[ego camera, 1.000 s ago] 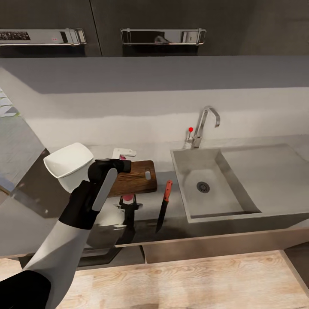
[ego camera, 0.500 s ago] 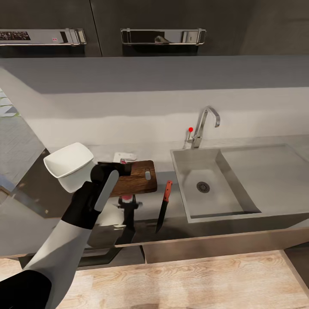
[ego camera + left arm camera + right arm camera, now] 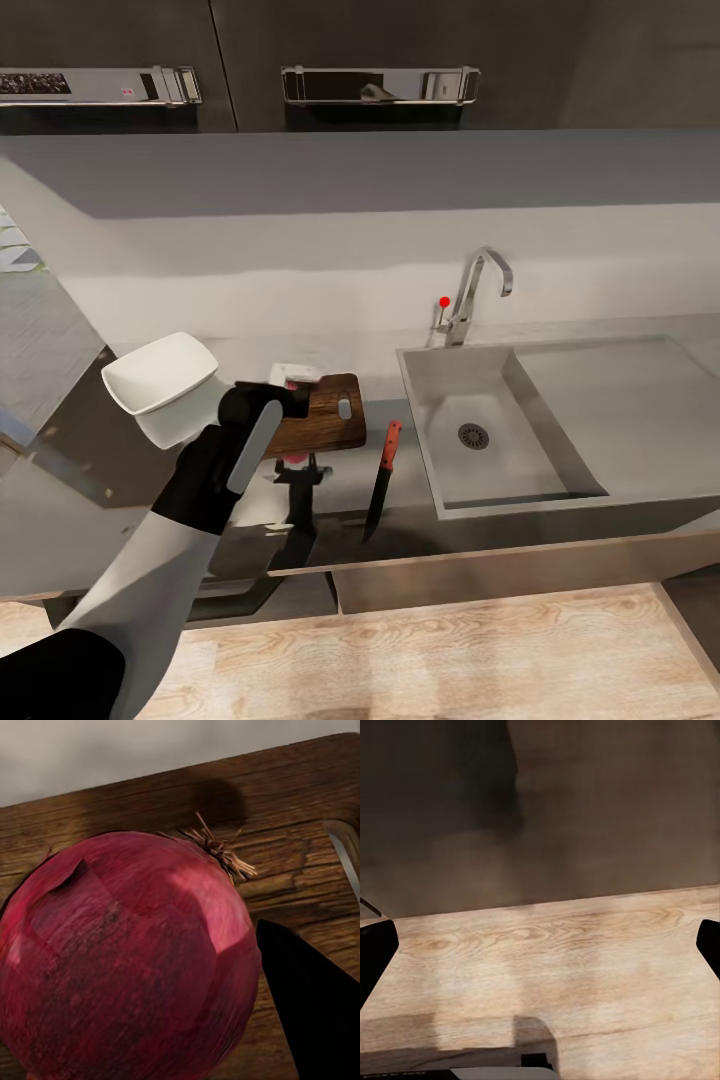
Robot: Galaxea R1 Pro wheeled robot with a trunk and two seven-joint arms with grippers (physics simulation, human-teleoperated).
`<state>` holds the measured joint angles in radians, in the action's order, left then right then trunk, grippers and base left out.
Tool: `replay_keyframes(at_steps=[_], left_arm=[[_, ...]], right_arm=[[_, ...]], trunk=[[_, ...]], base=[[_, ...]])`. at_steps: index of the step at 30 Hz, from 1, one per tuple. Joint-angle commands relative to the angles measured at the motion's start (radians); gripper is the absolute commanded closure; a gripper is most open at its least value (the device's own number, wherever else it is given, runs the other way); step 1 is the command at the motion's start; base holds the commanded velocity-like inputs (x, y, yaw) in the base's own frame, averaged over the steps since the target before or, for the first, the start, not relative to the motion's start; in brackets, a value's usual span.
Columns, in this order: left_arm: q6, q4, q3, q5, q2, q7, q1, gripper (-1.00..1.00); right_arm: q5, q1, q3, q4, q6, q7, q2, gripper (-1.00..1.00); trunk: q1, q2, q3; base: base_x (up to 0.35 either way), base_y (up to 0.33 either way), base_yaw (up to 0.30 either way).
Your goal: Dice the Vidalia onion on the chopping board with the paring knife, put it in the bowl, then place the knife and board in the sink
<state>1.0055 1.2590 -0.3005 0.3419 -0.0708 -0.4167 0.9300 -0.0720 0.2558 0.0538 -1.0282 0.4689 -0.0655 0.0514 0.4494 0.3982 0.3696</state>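
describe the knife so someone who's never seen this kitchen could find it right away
Start at the steel sink set in the grey countertop. Just beside its basin, between it and the dark wooden board, the knife lies flat near the counter's front edge. Its reddish-orange handle and dark pointed blade make it the only slim, long thing there.

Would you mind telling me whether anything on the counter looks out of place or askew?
Nothing looks spilled or damaged. The paring knife lies off the chopping board, near the countertop's front edge, blade toward the edge. The Vidalia onion is whole.
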Motion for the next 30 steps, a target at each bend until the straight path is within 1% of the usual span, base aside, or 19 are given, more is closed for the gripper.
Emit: replay_keyframes(at_steps=[1,30], left_arm=[[0.003,-0.001,-0.001,0.009,0.000,-0.010,0.001,1.00],[0.002,-0.002,-0.002,0.009,-0.001,-0.010,0.000,1.00]], right_arm=[[-0.008,0.000,0.001,-0.001,0.000,-0.005,0.001,-1.00],[-0.009,0.000,0.001,-0.001,0.000,-0.004,0.001,-1.00]], trunk=[[0.001,0.002,0.002],[0.001,0.002,0.002]], base=[[0.000,0.000,0.000],[0.000,0.000,0.000]])
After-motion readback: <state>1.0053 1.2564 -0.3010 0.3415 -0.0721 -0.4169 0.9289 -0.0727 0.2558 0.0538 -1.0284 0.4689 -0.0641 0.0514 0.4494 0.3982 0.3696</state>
